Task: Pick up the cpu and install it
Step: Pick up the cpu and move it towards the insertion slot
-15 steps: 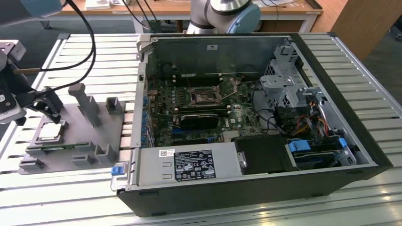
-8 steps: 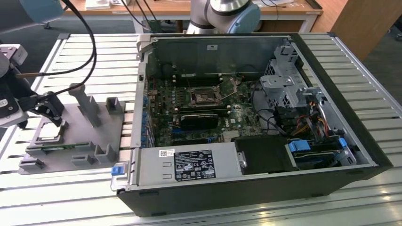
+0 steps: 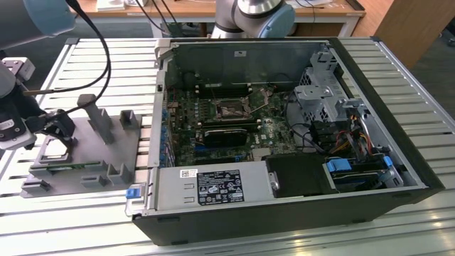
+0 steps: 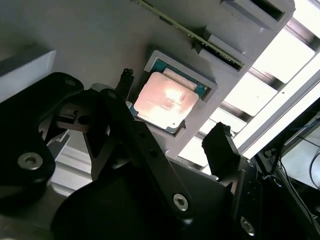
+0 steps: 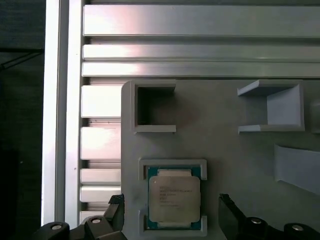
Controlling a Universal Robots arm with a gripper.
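The gripper (image 3: 53,125) hangs over the flat grey plastic tray with raised holders (image 3: 106,154). In the exterior view, this tray lies on the slatted metal table (image 3: 398,69), at about nine o'clock from the open black computer case (image 3: 284,213). The cpu, a small square chip with a silvery metal top and a pale rim (image 5: 174,200), rests flat in its shallow walled pocket on the tray and is not yet lifted.

In both wrist views the pincer is spread wide. One black finger (image 5: 227,212) stands on each side of the pocket, and neither finger touches the chip. In the second wrist view the cpu (image 4: 165,100) lies between the two fingers (image 4: 220,145), and a long narrow green memory stick (image 4: 185,27) sits in a slot of the tray close by.

The dark metal-framed socket (image 3: 231,109) is inside the case, at about twelve o'clock from the black block on the board (image 3: 224,136). It is well apart from the gripper.

I judge that the danger here is in the alignment. The chip is thin and the pocket walls rise around it. If the gripper comes down a little off centre, a finger may land on a wall and not on the chip's edge. In that case the chip could tilt, jam in the pocket or slip out. A grip on only a corner could also turn it.
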